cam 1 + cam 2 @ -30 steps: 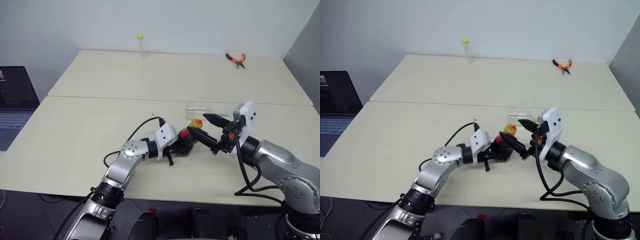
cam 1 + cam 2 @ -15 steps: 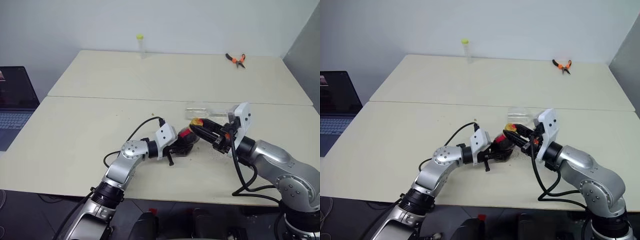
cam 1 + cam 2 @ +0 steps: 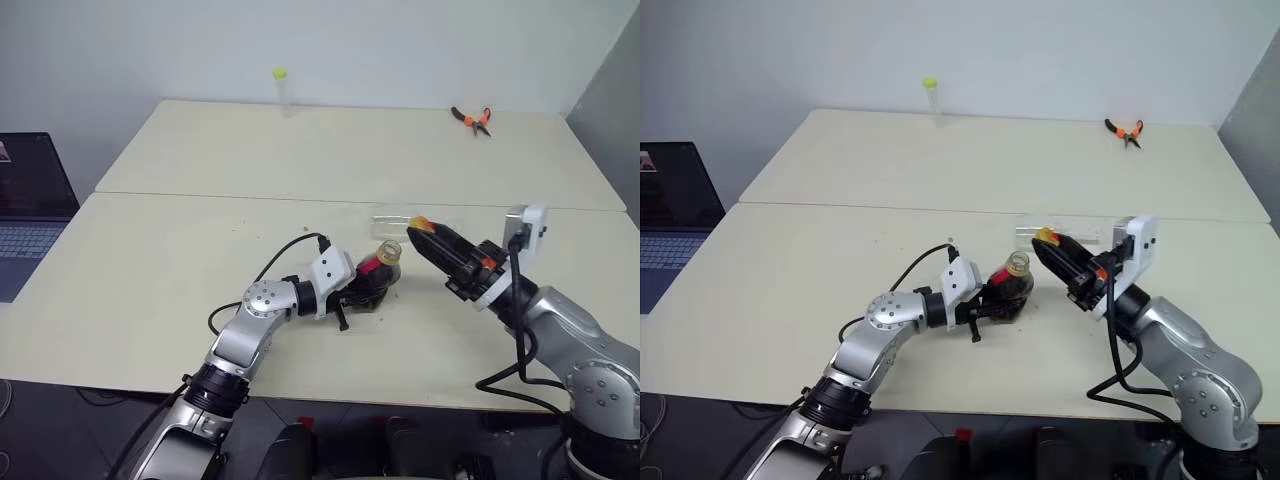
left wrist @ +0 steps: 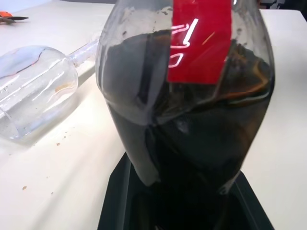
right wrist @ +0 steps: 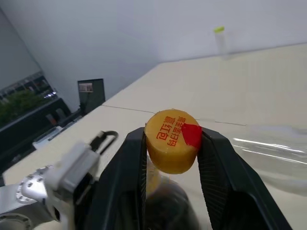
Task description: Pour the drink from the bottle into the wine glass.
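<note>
The bottle (image 4: 192, 115) stood near the front of the cream table (image 3: 180, 260), clenched in the left gripper (image 3: 362, 292) — squat clear plastic, nearly full of black-brown drink (image 4: 201, 158), a red label at its neck, its mouth open. Just behind it the wine glass (image 3: 400, 216) lay on its side, clear and empty. Smallest was the yellow-orange cap (image 5: 171, 140), red-marked on top and pinched between the right gripper's (image 3: 428, 235) fingers, held apart from the bottle's mouth.

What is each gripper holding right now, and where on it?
Left gripper: squat clear plastic bottle of dark drink, clamped around its lower body. Right gripper: yellow-orange cap, pinched by its sides, off the bottle.
</note>
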### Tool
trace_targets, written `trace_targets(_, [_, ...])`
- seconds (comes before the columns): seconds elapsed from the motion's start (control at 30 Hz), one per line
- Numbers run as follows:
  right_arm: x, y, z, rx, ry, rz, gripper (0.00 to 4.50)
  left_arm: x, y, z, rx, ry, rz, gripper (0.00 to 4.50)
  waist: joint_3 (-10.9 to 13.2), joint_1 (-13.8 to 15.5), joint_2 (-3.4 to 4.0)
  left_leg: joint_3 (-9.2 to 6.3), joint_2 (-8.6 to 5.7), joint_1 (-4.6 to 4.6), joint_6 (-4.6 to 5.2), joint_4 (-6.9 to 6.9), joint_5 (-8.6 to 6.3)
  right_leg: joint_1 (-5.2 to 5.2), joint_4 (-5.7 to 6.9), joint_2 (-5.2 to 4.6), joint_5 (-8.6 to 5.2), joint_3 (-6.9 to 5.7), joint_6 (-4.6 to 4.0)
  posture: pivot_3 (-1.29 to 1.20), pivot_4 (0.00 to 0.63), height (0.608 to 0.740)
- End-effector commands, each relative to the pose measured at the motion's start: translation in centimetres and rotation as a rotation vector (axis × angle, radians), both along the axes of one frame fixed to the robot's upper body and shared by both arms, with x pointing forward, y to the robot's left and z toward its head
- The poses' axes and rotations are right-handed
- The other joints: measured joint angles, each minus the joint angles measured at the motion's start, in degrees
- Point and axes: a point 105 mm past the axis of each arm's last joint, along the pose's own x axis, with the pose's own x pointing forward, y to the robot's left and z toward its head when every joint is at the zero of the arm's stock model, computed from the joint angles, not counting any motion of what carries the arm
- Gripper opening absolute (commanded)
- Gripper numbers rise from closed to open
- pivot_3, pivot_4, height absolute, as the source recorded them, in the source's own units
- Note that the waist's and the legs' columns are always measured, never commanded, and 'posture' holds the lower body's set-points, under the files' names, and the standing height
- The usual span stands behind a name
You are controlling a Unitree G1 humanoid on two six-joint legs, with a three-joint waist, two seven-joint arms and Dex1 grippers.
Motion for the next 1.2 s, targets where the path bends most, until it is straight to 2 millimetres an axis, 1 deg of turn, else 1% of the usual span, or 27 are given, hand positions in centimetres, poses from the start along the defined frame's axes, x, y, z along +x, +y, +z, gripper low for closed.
trace_targets(0.03, [0.6, -4.4, -1.8, -0.184, -0.024, -0.208, 1.21, 0.1, -0.2, 2.8, -0.102, -0.068, -0.005, 0.64, 0.0, 0.08, 0.0, 0.04, -0.02, -0.01, 0.0, 0.0, 0.0, 0.0, 0.0, 0.02, 0.0, -0.01, 0.0, 0.0, 0.15, 0.74])
trace_targets(0.1, [1.0, -7.1, -4.7, -0.378, -0.005, -0.331, 1.21, 0.0, -0.3, 3.2, -0.122, -0.064, -0.011, 0.64, 0.0, 0.11, 0.0, 0.08, -0.03, -0.01, 0.0, 0.0, 0.0, 0.02, -0.01, 0.08, -0.01, -0.02, 0.01, 0.0, 0.15, 0.74])
trace_targets(0.13, [1.1, -8.0, -5.9, -0.447, 0.002, -0.366, 1.2, 0.0, -0.3, 3.3, -0.128, -0.064, -0.013, 0.64, 0.0, 0.11, 0.0, 0.11, -0.04, 0.0, 0.0, 0.01, 0.0, 0.02, 0.0, 0.1, -0.01, -0.01, 0.02, 0.0, 0.15, 0.74])
trace_targets(0.2, [1.2, -9.6, -7.7, -0.49, 0.026, -0.44, 1.2, -0.1, -0.4, 3.4, -0.134, -0.064, -0.027, 0.64, 0.0, -0.06, 0.0, 0.18, -0.03, 0.03, -0.01, -0.01, 0.01, 0.02, 0.01, 0.11, -0.01, 0.02, 0.02, 0.0, 0.15, 0.74])
trace_targets(0.27, [1.4, -11.0, -8.9, -0.486, 0.053, -0.517, 1.2, -0.2, -0.6, 3.5, -0.137, -0.064, -0.036, 0.64, -0.02, -0.25, 0.03, 0.23, 0.04, 0.07, -0.11, -0.03, 0.07, 0.0, 0.04, 0.14, -0.01, 0.1, 0.01, 0.0, 0.15, 0.74])
trace_targets(0.37, [1.3, -11.9, -10.7, -0.46, 0.113, -0.536, 1.2, -0.3, -0.6, 3.6, -0.137, -0.064, -0.045, 0.64, -0.06, -0.24, 0.1, 0.24, 0.1, 0.15, -0.18, -0.06, 0.11, 0.01, 0.06, 0.14, -0.01, 0.23, 0.01, 0.0, 0.15, 0.74])
trace_targets(0.5, [0.9, -12.1, -12.2, -0.389, 0.189, -0.519, 1.2, -0.4, -0.6, 3.5, -0.134, -0.064, -0.049, 0.64, -0.06, -0.15, 0.11, 0.23, 0.08, 0.15, -0.2, -0.05, 0.11, 0.02, 0.05, 0.27, -0.01, 0.32, 0.01, 0.0, 0.15, 0.74])
trace_targets(0.57, [0.5, -11.8, -12.9, -0.318, 0.244, -0.494, 1.92, -0.4, -0.5, 3.5, -0.132, -0.065, -0.049, 0.64, -0.07, -0.09, 0.11, 0.22, 0.08, 0.17, -0.19, -0.04, 0.11, 0.03, 0.05, 0.27, 0.0, 0.46, 0.01, 0.0, 0.15, 0.74])
trace_targets(0.6, [0.4, -11.6, -13.2, -0.286, 0.267, -0.477, 2.13, -0.4, -0.5, 3.5, -0.131, -0.065, -0.048, 0.64, -0.07, -0.07, 0.11, 0.21, 0.08, 0.17, -0.19, -0.05, 0.11, 0.02, 0.05, 0.28, 0.0, 0.6, 0.01, 0.0, 0.15, 0.74])
trace_targets(0.63, [0.1, -11.4, -13.6, -0.263, 0.295, -0.464, 2.47, -0.3, -0.5, 3.5, -0.128, -0.067, -0.046, 0.64, -0.07, -0.07, 0.11, 0.21, 0.09, 0.19, -0.18, -0.06, 0.1, 0.03, 0.05, 0.3, 0.0, 0.65, 0.01, 0.0, 0.15, 0.74])
trace_targets(0.67, [0.0, -11.3, -13.9, -0.251, 0.313, -0.456, 2.72, -0.3, -0.5, 3.5, -0.127, -0.068, -0.044, 0.64, -0.07, -0.07, 0.11, 0.22, 0.1, 0.23, -0.18, -0.06, 0.1, 0.04, 0.05, 0.32, 0.0, 0.7, 0.01, 0.0, 0.15, 0.74])
trace_targets(0.7, [-0.2, -11.2, -14.2, -0.256, 0.325, -0.449, 3.15, -0.3, -0.4, 3.5, -0.125, -0.07, -0.043, 0.64, -0.08, -0.07, 0.11, 0.24, 0.11, 0.28, -0.16, -0.08, 0.09, 0.07, 0.05, 0.33, 0.0, 0.74, 0.01, 0.0, 0.15, 0.74])
trace_targets(0.77, [-0.4, -11.3, -14.6, -0.271, 0.342, -0.446, 3.81, -0.2, -0.4, 3.4, -0.125, -0.071, -0.038, 0.64, -0.08, -0.07, 0.1, 0.25, 0.11, 0.35, -0.03, -0.08, 0.01, 0.14, 0.04, 0.35, 0.0, 0.77, 0.01, 0.0, 0.15, 0.74])
trace_targets(0.8, [-0.5, -11.3, -14.8, -0.277, 0.35, -0.445, 4.22, -0.1, -0.3, 3.4, -0.124, -0.072, -0.035, 0.64, -0.09, -0.06, 0.09, 0.25, 0.11, 0.37, 0.0, -0.08, 0.0, 0.16, 0.04, 0.35, 0.0, 0.77, 0.02, 0.0, 0.15, 0.74])
trace_targets(0.83, [-0.6, -11.5, -15.0, -0.294, 0.354, -0.453, 4.5, -0.1, -0.3, 3.4, -0.124, -0.074, -0.031, 0.64, -0.09, -0.06, 0.08, 0.25, 0.11, 0.39, 0.0, -0.08, 0.0, 0.18, 0.03, 0.35, 0.0, 0.78, 0.02, 0.0, 0.15, 0.74])
trace_targets(0.87, [-0.7, -11.8, -15.2, -0.321, 0.356, -0.471, 4.5, 0.1, -0.2, 3.5, -0.125, -0.076, -0.02, 0.64, -0.1, -0.06, 0.07, 0.26, 0.1, 0.42, 0.0, -0.08, 0.0, 0.21, 0.03, 0.36, 0.0, 0.78, 0.02, 0.0, 0.15, 0.74])
trace_targets(0.9, [-0.6, -12.7, -15.0, -0.35, 0.34, -0.52, 4.5, 0.3, 0.1, 3.6, -0.13, -0.081, 0.002, 0.64, -0.1, -0.03, 0.07, 0.27, 0.1, 0.44, 0.0, -0.08, -0.01, 0.23, 0.03, 0.36, 0.0, 0.8, 0.03, 0.0, 0.15, 0.74])
trace_targets(0.97, [-0.4, -14.8, -13.3, -0.484, 0.214, -0.634, 4.5, 1.2, 1.0, 3.9, -0.148, -0.101, 0.078, 0.64, -0.1, 0.11, 0.07, 0.29, 0.09, 0.51, 0.0, -0.09, -0.01, 0.27, 0.02, 0.35, 0.0, 0.83, 0.04, 0.0, 0.15, 0.74])
trace_targets(1.03, [-0.1, -14.8, -11.0, -0.51, 0.094, -0.66, 4.5, 2.2, 2.2, 4.3, -0.167, -0.127, 0.165, 0.64, -0.11, 0.43, 0.09, 0.31, 0.07, 0.51, 0.0, -0.09, -0.01, 0.27, 0.02, 0.35, 0.0, 0.85, 0.05, 0.0, 0.15, 0.74])
trace_targets(1.1, [0.3, -13.5, -9.0, -0.504, 0.002, -0.611, 4.5, 3.2, 3.6, 4.6, -0.185, -0.16, 0.27, 0.64, -0.11, 0.41, 0.09, 0.36, 0.08, 0.52, -0.01, -0.09, 0.0, 0.25, 0.02, 0.34, 0.0, 0.91, 0.08, 0.0, 0.15, 0.74])
trace_targets(1.13, [0.4, -12.4, -7.9, -0.503, -0.053, -0.561, 4.5, 3.8, 4.4, 4.9, -0.198, -0.177, 0.332, 0.64, -0.11, 0.38, 0.1, 0.41, 0.08, 0.52, -0.02, -0.09, 0.0, 0.23, 0.02, 0.34, 0.01, 0.97, 0.09, 0.0, 0.15, 0.74])
trace_targets(1.2, [0.5, -10.0, -6.4, -0.49, -0.13, -0.446, 4.5, 4.8, 5.9, 5.2, -0.22, -0.205, 0.438, 0.64, -0.11, -0.04, 0.1, 0.49, 0.11, 0.58, -0.03, -0.12, 0.0, 0.21, 0.03, 0.36, 0.01, 1.06, 0.09, 0.0, 0.15, 0.74])
